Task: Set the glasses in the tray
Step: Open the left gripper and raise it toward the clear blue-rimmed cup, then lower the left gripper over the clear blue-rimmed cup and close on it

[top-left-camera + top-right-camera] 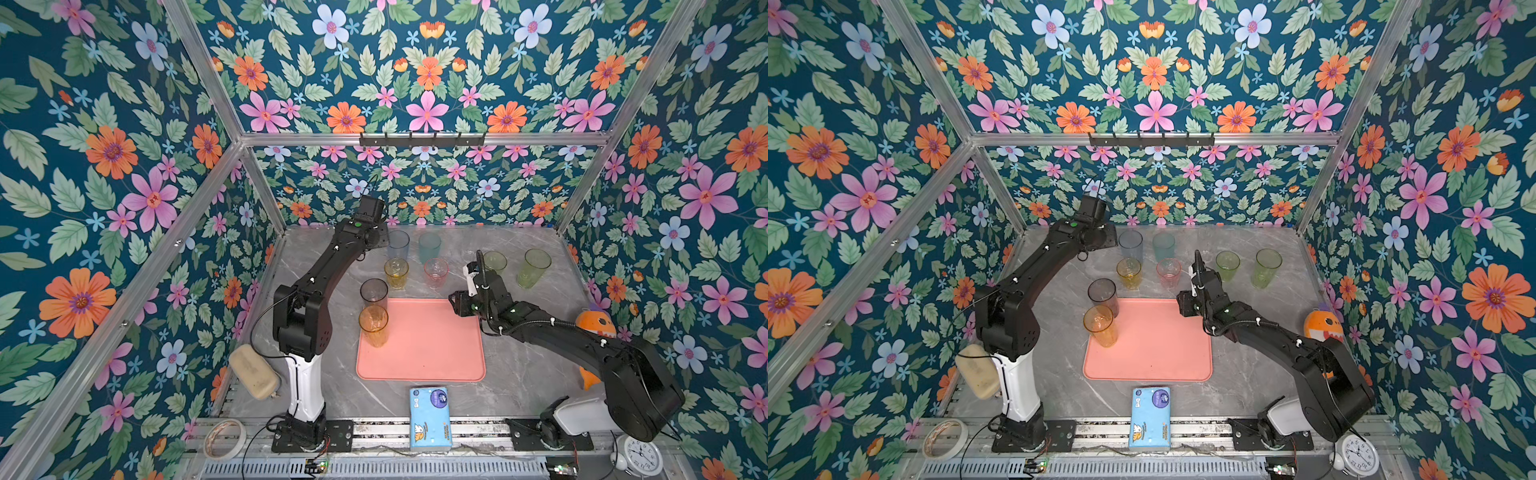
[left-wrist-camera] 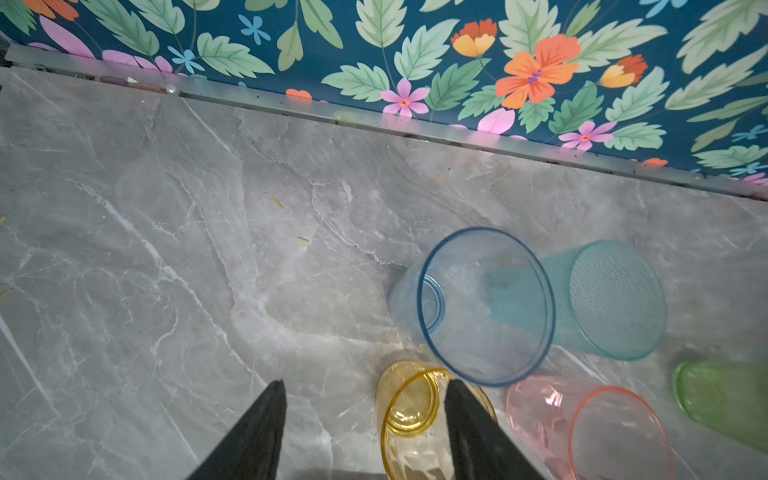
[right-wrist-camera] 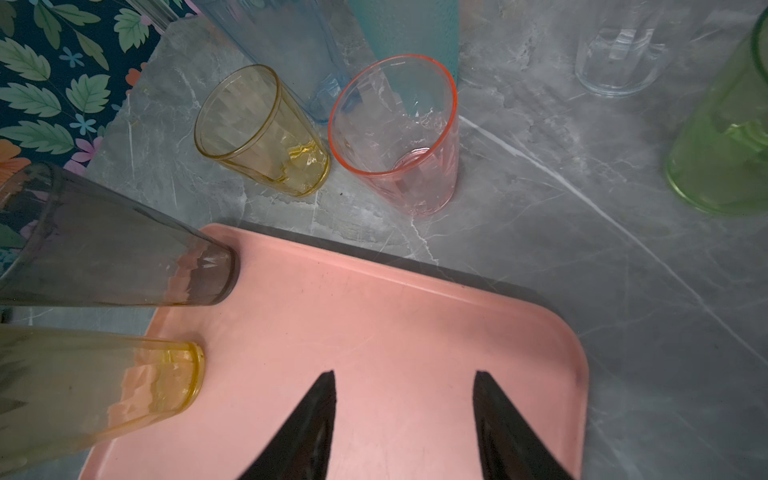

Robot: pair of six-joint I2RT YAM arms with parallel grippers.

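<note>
Two are done, the smoky grey tumbler [image 1: 374, 293] and amber tumbler [image 1: 374, 328] standing at the salmon-pink tray's [image 1: 436, 357] left edge, while seven others stand on the bench [image 1: 519, 374] behind it and both arms' jaws are spread, empty.

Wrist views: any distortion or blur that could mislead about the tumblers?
Right wrist view: wide-angle distortion splays the upright grey tumbler and amber tumbler outward as if lying down; the fingers are dark silhouettes. Left wrist view: the blue-grey tumbler leans likewise. Both top views: even light, no glare on the tray.
</note>
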